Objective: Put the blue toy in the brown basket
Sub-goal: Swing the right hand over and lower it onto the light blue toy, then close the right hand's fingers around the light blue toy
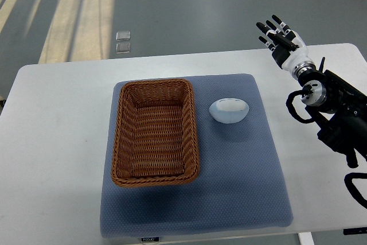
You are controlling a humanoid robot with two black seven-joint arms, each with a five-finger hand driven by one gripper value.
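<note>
Pale blue toy point(229, 110), smooth and rounded, lies on the mat point(241, 187) just beside the basket point(155, 133); I judge it light, slippery, best cupped across its width. Right hand point(281, 38) hovers, fingers spread, empty.

On the white table point(57, 142) lies a blue-grey mat point(241, 187) carrying the brown basket point(155, 133) with the pale blue toy point(229, 110) just beside its right wall, while the right hand point(281, 39) hovers with fingers spread, well apart from both.
</note>
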